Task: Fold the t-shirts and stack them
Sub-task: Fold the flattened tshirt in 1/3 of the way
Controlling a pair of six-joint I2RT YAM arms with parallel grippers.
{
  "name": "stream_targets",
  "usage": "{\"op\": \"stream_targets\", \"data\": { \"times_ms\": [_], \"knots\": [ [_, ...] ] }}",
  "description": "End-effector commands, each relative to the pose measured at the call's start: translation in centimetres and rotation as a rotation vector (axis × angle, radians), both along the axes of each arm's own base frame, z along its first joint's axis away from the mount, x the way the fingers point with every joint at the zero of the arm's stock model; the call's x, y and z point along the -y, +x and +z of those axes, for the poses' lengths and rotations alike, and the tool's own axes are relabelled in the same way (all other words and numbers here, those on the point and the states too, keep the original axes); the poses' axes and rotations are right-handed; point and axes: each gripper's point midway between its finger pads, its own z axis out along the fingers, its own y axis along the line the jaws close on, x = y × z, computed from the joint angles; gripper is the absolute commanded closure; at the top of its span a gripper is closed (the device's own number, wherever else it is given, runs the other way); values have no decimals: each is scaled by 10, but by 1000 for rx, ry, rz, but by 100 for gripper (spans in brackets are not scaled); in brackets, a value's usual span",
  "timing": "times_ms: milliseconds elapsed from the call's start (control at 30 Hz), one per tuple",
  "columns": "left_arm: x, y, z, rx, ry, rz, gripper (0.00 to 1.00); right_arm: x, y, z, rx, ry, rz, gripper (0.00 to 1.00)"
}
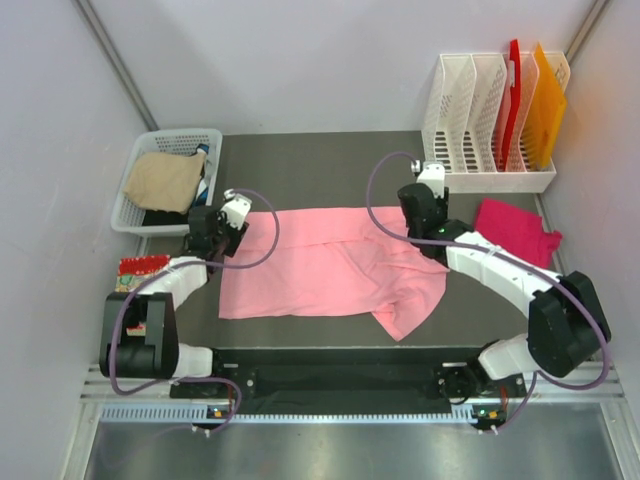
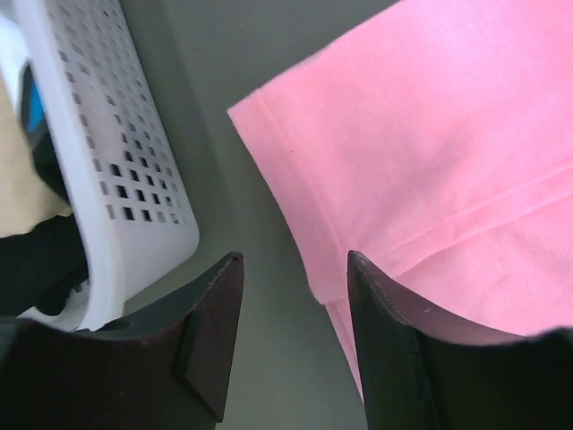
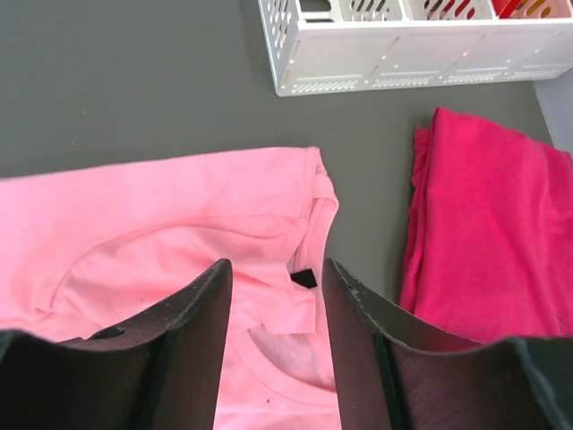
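The salmon-pink t-shirt (image 1: 320, 265) lies partly folded across the middle of the dark mat. My left gripper (image 1: 226, 232) is open and empty at the shirt's far left corner; in the left wrist view that hemmed corner (image 2: 269, 112) lies just ahead of the gripper (image 2: 294, 269), with one finger over the cloth edge. My right gripper (image 1: 408, 226) is open and empty over the shirt's collar; the right wrist view shows the neck opening and its black tag (image 3: 304, 279) between the fingers (image 3: 201, 305). The magenta t-shirt (image 1: 517, 232) lies folded at the right and also shows in the right wrist view (image 3: 488, 242).
A white basket (image 1: 131, 190) with tan and dark cloth stands at the back left, close to my left gripper (image 2: 116, 161). A white file rack (image 1: 480, 110) with red and orange folders stands at the back right. A small red-edged patterned piece (image 1: 135, 270) lies at the left.
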Motion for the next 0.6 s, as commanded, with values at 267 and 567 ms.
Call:
{"op": "stream_targets", "data": {
  "times_ms": [267,567],
  "knots": [
    [31,14,80,171,-149,-99,11,-38,67,13,28,-52,16,58],
    [53,46,21,32,-178,-122,17,-32,103,-57,-95,47,-3,70]
  ]
}}
